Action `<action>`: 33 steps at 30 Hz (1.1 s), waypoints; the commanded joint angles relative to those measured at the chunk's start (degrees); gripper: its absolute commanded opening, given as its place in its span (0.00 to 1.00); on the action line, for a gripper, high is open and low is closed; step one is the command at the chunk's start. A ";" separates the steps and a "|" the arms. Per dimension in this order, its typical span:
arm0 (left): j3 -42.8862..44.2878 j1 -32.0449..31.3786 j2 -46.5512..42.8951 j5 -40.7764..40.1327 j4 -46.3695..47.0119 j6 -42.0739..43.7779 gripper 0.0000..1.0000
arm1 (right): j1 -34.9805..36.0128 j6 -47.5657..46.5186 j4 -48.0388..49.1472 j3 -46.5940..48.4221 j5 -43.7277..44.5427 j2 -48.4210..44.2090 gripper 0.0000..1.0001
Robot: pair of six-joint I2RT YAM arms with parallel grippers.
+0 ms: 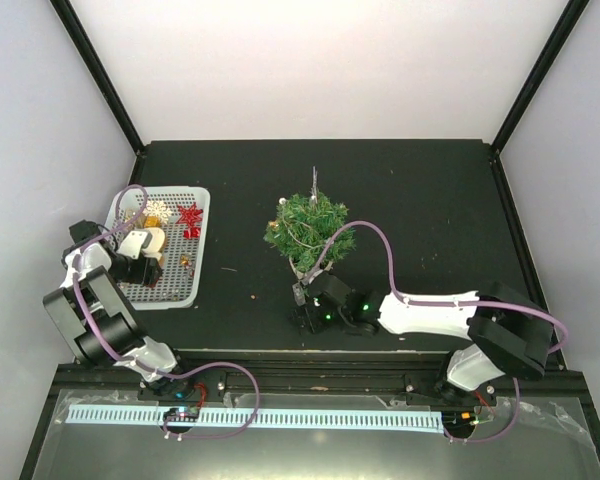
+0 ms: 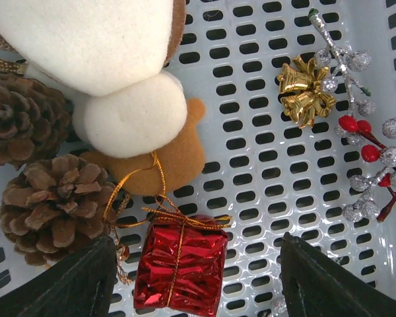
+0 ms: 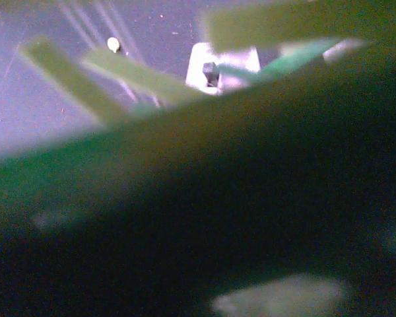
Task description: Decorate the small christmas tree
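The gift box [image 2: 180,265] is glossy red foil, the basket [image 2: 251,173] smooth white plastic, the pine cones [image 2: 53,208] rough and woody, the small christmas tree [image 1: 310,225] bristly.

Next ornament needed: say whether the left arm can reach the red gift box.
Probably yes: the left gripper hangs open over the red gift box in the basket, nothing covering it.

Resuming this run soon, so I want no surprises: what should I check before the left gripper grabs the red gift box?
1. Left gripper open: ok, fingers apart.
2. Red gift box between them: ok.
3. Pine cone clear of the fingers: not ok, right beside one.
4. Gold loop free: cannot tell, it lies across the brown plush.
5. Small christmas tree upright: ok.
6. Right gripper steadying the tree: cannot tell, its view is blurred.
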 commanded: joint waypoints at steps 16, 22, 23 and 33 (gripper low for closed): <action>1.75 0.53 6.53 1.92 1.46 1.72 0.38 | 0.19 -1.01 -1.02 -1.80 -1.10 -11.51 0.89; 2.21 0.55 4.50 4.64 -1.03 2.09 0.25 | 0.24 -1.53 -1.75 -3.13 -0.04 -16.58 0.90; 2.41 0.56 3.92 5.19 -1.62 2.22 0.25 | 0.24 -1.56 -1.75 -3.47 0.01 -17.27 0.90; 8.96 0.47 -5.52 11.97 -11.29 3.32 0.23 | 0.18 -3.24 -1.37 -6.52 0.13 -23.57 0.89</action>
